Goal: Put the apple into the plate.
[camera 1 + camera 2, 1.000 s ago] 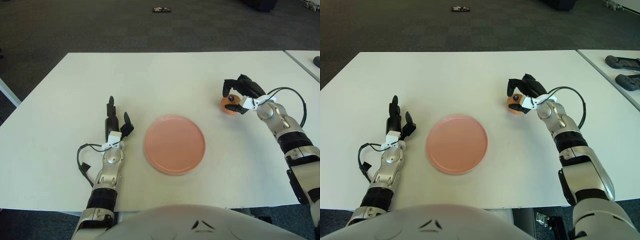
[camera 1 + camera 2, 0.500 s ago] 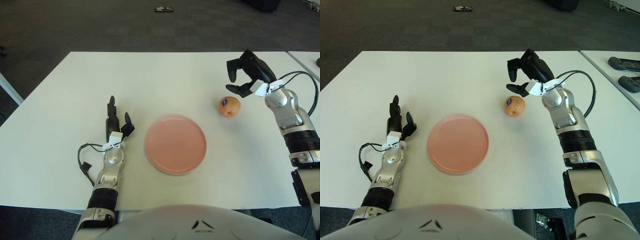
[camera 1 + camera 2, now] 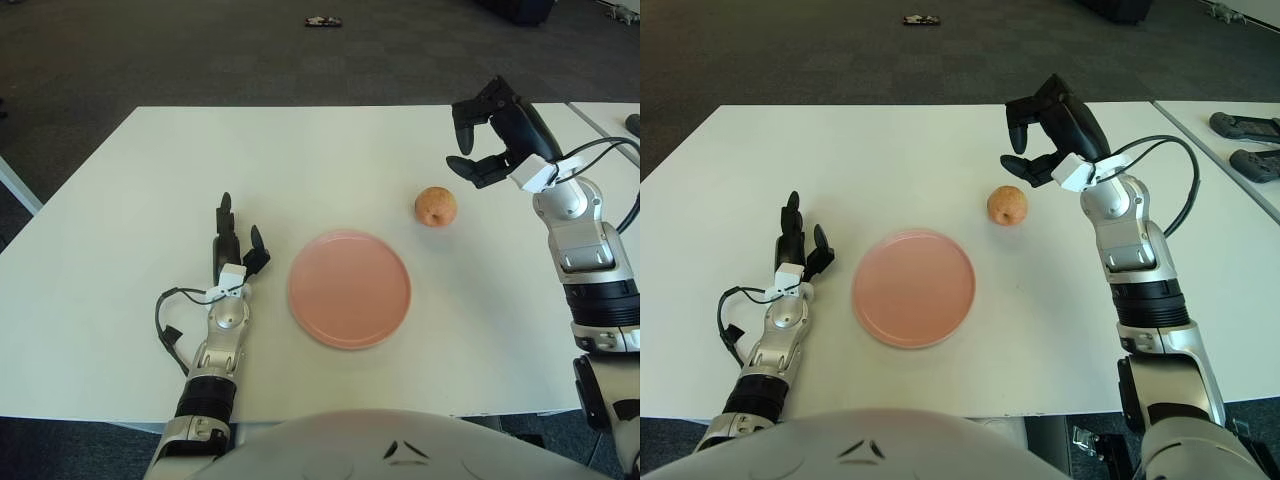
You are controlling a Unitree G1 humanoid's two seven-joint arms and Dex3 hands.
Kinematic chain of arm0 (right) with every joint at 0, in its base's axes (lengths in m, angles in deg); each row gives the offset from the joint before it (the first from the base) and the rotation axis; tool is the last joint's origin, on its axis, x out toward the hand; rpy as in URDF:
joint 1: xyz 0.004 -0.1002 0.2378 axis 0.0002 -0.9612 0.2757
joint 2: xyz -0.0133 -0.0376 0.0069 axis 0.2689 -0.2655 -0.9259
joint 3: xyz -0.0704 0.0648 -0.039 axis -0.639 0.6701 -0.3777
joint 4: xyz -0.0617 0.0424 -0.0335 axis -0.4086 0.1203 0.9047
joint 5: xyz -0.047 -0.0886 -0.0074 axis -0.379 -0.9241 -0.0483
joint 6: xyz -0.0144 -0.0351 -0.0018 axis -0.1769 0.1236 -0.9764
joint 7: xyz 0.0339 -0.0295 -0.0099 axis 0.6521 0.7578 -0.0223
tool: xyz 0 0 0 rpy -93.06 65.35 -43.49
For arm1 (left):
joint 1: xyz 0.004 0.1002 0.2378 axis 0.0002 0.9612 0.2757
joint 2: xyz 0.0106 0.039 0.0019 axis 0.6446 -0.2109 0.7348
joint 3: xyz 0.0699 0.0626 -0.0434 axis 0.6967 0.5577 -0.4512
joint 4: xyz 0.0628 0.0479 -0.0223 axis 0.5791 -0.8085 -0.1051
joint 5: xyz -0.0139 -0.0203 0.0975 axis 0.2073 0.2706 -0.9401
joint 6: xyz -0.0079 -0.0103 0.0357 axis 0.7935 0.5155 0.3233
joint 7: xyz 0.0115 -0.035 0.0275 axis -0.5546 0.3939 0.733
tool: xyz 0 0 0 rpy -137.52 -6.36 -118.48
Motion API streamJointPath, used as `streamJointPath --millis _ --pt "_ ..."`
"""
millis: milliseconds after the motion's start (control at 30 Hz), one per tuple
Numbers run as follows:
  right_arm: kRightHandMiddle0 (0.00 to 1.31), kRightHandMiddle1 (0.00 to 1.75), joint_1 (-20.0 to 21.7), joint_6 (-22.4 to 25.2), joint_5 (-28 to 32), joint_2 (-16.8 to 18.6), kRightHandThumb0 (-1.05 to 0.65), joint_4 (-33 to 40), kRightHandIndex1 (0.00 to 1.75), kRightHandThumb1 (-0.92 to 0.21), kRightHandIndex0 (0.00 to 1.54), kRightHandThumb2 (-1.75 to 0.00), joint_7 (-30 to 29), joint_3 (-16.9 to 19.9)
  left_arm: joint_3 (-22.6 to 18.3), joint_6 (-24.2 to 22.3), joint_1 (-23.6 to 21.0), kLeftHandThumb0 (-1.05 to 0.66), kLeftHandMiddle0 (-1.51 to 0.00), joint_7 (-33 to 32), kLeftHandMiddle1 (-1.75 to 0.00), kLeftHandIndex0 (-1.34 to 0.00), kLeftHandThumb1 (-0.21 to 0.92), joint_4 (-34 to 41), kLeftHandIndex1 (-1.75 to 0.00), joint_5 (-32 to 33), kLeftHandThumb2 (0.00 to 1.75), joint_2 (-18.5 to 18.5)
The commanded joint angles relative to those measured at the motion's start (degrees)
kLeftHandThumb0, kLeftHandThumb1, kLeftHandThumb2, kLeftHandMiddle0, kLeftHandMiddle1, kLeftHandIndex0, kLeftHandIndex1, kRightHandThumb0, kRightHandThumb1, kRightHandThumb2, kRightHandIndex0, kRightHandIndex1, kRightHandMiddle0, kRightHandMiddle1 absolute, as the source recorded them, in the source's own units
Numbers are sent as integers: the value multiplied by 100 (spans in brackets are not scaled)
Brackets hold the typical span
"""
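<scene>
While raised with fingers curled loosely around nothing, right hand [image 3: 482,130] hovers above and right of apple [image 3: 436,206], which sits on table [image 3: 330,160] just right of plate [image 3: 349,288]. Far nearer than left hand [image 3: 232,250], spread left of plate.

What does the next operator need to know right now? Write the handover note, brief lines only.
Right hand: fingers curled, holding nothing, raised beyond and to the right of the apple.
Left hand: open and idle, left of the plate.
Apple: loose on the white table, off the plate's far right edge, not touching the plate.
Plate: pink, nothing in it, centred in front of the robot.
Done: nothing that counts; the apple is not held.
Left: grasp the apple, carry it over the plate, set it down, let go.
</scene>
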Motion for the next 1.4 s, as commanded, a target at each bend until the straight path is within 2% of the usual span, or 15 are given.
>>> streamJointPath --millis 0,233,400,467,533,567,633,667,733,800,900,967,1067,1200,1367 --pt "105 175 -65 78 -42 11 -2 85 175 -28 124 -133 39 53 -35 -63 -40 -75 -14 54 0 0 92 -35 -30 64 94 -1" --pt "105 175 -91 188 -124 -28 -4 128 175 -29 125 -131 144 33 -44 -71 -32 -75 -14 68 0 0 92 -25 -28 80 94 2" --pt "100 175 16 399 -242 -279 -6 55 175 -32 121 -128 610 -102 -50 -72 -29 -75 -14 60 0 0 92 -22 -28 76 94 9" --pt "90 175 118 417 -261 -392 -10 -113 175 -34 113 -122 787 -136 -53 -68 -28 -75 -14 56 0 0 92 -24 -29 72 94 14" --pt "67 173 237 369 -307 -498 -25 -393 175 -45 81 -109 906 -186 -56 -68 -28 -75 -14 53 0 0 92 -26 -29 70 94 17" --pt "61 172 294 335 -332 -529 -27 -530 172 -51 67 -101 937 -211 -60 -68 -38 -75 -14 53 0 0 92 -39 -29 73 94 21" --pt "30 142 407 250 -526 -714 -52 -914 134 -63 33 -71 1117 -381 -69 -68 -53 -75 -14 58 0 0 92 -59 -29 83 94 27" --pt "24 129 423 239 -594 -786 -58 -983 119 -67 27 -64 1201 -440 -72 -68 -57 -75 -14 61 0 0 92 -64 -29 87 94 29" --pt "10 89 433 231 -710 -877 -74 -1014 70 -80 12 -39 1315 -535 -78 -76 -61 -75 -15 70 0 0 92 -69 -30 105 94 26" --pt "4 65 445 207 -767 -906 -83 -1024 42 -87 6 -26 1346 -573 -82 -81 -63 -75 -15 76 -1 0 92 -71 -31 118 94 24" --pt "2 50 465 160 -865 -944 -88 -1075 27 -90 2 -21 1374 -638 -84 -82 -65 -75 -15 88 -1 0 92 -73 -31 136 94 19" --pt "1 30 488 152 -935 -962 -94 -1120 11 -91 1 -21 1414 -685 -84 -77 -66 -76 -16 95 -1 0 92 -76 -32 148 94 16" --pt "0 14 508 219 -1009 -975 -99 -1115 4 -92 0 -20 1489 -739 -84 -49 -47 -76 -17 103 -1 0 92 -64 -33 162 94 20" --pt "0 3 613 232 -1184 -954 -104 -1315 1 -92 0 -19 1515 -864 -81 -33 -42 -75 -17 106 -2 0 92 -61 -33 162 93 21" --pt "0 0 712 130 -1320 -919 -105 -1590 0 -92 0 -21 1425 -973 -76 -55 -35 -75 -17 112 -1 0 92 -38 -34 148 93 25"
